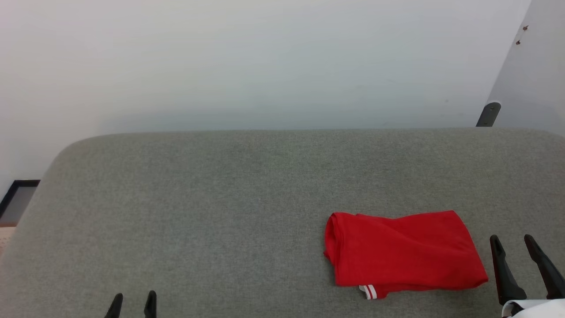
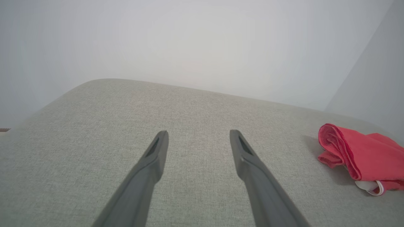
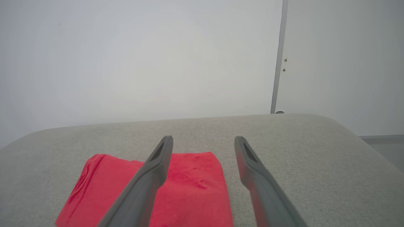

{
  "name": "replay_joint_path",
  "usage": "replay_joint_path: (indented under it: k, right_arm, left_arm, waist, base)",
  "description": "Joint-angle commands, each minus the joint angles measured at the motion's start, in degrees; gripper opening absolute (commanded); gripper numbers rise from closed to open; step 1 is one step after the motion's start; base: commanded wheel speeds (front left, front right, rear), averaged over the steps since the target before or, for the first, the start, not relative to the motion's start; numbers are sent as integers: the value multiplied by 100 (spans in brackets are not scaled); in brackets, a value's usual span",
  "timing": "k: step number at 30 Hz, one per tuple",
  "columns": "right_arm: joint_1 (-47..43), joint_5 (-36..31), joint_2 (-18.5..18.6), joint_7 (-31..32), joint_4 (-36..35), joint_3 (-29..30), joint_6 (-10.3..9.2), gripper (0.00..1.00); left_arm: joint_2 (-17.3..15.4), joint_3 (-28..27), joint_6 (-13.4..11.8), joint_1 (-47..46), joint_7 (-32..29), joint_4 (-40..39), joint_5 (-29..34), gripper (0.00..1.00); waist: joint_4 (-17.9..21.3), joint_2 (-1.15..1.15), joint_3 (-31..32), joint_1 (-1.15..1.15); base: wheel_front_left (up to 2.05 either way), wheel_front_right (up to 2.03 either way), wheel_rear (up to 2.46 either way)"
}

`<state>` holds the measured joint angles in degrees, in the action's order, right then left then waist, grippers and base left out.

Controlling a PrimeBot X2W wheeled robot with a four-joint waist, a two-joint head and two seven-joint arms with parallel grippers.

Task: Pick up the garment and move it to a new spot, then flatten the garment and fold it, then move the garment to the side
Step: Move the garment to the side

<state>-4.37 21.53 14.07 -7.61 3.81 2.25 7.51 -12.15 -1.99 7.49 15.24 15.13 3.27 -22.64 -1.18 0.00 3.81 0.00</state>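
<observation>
The garment (image 1: 404,254) lies folded into a red rectangle on the right part of the grey cushioned surface (image 1: 220,212), a bit of red-white striped trim peeping out at its near edge. My right gripper (image 1: 512,242) stands open just to its right, apart from the cloth, nothing between its fingers. In the right wrist view the garment (image 3: 195,186) lies below and left of that gripper (image 3: 203,142). My left gripper (image 1: 133,298) is open at the lower left, far from the cloth. In the left wrist view the left gripper (image 2: 199,135) hovers over bare fabric, the garment (image 2: 363,154) at the right edge.
A pale wall (image 1: 265,66) rises behind the surface's rounded far edge. At the right a white panel (image 1: 534,75) with a dark foot (image 1: 487,115) stands. A dark-framed patch of floor (image 1: 17,198) shows at the far left.
</observation>
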Motion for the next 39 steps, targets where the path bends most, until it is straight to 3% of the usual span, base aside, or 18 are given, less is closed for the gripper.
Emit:
replay_joint_path:
  k: [1, 11, 17, 18, 19, 23, 31, 34, 39]
  right_arm:
    - [-117, -31, -37, 40, -71, 32, -4, 100]
    - [-122, -112, -51, 206, -215, 46, -4, 100]
    - [357, -108, 273, 1044, -76, -124, -4, 100]
    - [591, 6, 487, 1619, 45, -341, -4, 100]
    - [591, 6, 487, 1619, 45, -341, -4, 100]
    - [1186, 303, 1028, 3034, 316, -775, -4, 100]
    - [2089, 1029, 1517, 5364, 886, -1034, -4, 100]
    - [2325, 1092, 1529, 5763, 1118, -1070, -4, 100]
    - [2535, 999, 1385, 5909, 1567, -1141, -4, 100]
  left_arm:
    - [-9, 1, -1, 3, -4, -19, -30, 100]
    - [7, 41, -1, -40, -4, -32, -33, 100]
    - [93, 173, -1, -206, -5, -12, -78, 100]
    - [74, 308, -1, -289, -5, 45, -94, 100]
    - [74, 308, -1, -289, -5, 45, -94, 100]
    - [-36, 638, -1, -572, -3, 41, -255, 100]
    - [-21, 935, -1, -1237, -4, 127, -343, 100]
    - [-20, 1060, -1, -1458, -4, 176, -367, 100]
    - [-31, 1154, -1, -1768, -4, 229, -417, 100]
  waist:
    - [-5, 0, 1, 0]
    - [-38, 0, -49, 0]
    - [-100, 0, -193, 0]
    - [-128, 0, -277, 0]
    - [-128, 0, -277, 0]
    - [-180, 0, -547, 0]
    - [-415, 0, -1094, 0]
    - [-488, 0, -1305, 0]
    - [-544, 0, -1604, 0]
  base:
    - [0, 0, 0]
    - [0, 0, 0]
    - [0, 0, 0]
    - [0, 0, 0]
    - [0, 0, 0]
    - [0, 0, 0]
    - [0, 0, 0]
    - [0, 0, 0]
    - [0, 0, 0]
